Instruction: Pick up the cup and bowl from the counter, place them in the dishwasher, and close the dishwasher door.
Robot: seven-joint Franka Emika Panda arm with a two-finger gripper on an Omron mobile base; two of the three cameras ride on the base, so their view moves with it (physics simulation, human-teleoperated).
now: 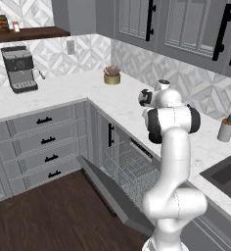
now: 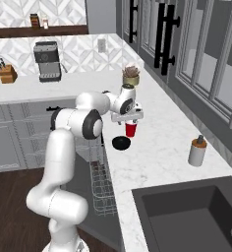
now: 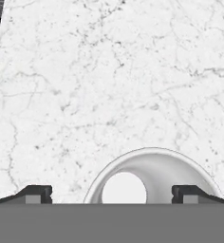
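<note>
On counter (image 2: 157,138), red white-rimmed cup (image 2: 130,129)

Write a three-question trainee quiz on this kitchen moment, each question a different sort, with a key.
1. True or false: the gripper has already closed on the cup.
2. Multiple choice: where is the bowl? A) in the dishwasher rack B) on the counter beside the cup C) in the sink
3. Fill in: the dishwasher door is hanging ____.

Key:
1. False. The hand view shows the fingers spread wide on either side of the cup's white rim, above it.
2. B
3. open
</note>
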